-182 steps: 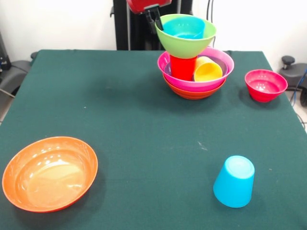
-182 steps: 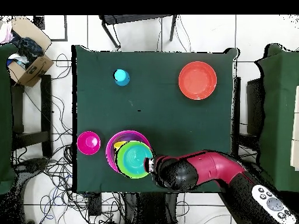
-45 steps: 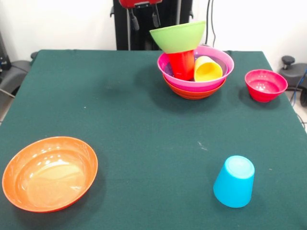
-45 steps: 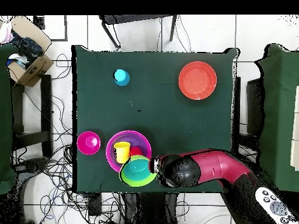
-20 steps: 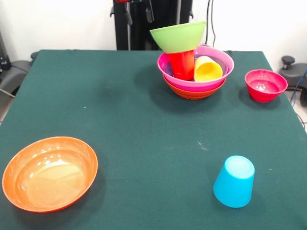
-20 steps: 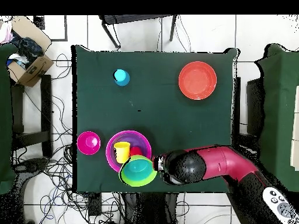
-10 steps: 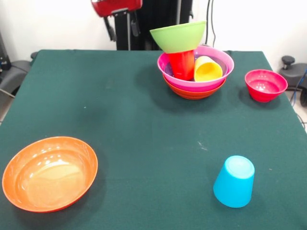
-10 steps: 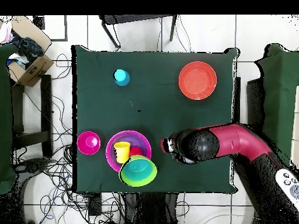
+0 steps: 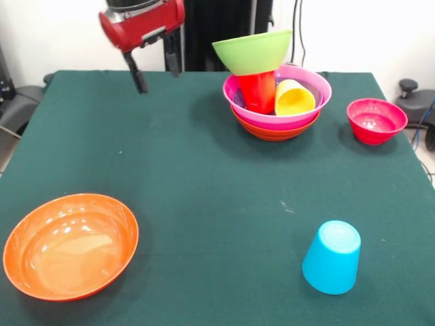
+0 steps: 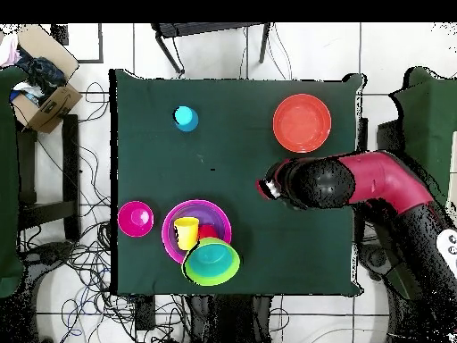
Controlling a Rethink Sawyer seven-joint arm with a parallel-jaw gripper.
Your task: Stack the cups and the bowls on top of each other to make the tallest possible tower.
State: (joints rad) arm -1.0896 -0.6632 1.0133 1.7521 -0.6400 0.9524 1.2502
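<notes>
The tower stands at the table's back right: an orange bowl [image 9: 275, 130] lowest, a magenta bowl [image 9: 306, 107] in it, purple [image 10: 203, 213] showing inside. A red cup [image 9: 258, 92] and a tilted yellow cup [image 9: 294, 99] sit in them. A lime green bowl [image 9: 251, 51] rests tilted on the red cup, with a small blue bowl [image 10: 211, 256] inside it. My gripper [image 9: 160, 81] hangs open and empty, left of the tower and well apart from it. A light blue cup [image 9: 332, 257] stands upside down at the front right. A second orange bowl [image 9: 70, 244] lies front left.
A small crimson bowl [image 9: 376, 120] sits alone to the right of the tower near the table's edge. Beyond the table, a cardboard box [image 10: 40, 89], chairs and loose cables lie on the floor.
My arm has swung away from the tower, leftward in the front view, and risen a little over the table. The lime green bowl has left my gripper and now rests tilted on the red cup; nothing else moved.
</notes>
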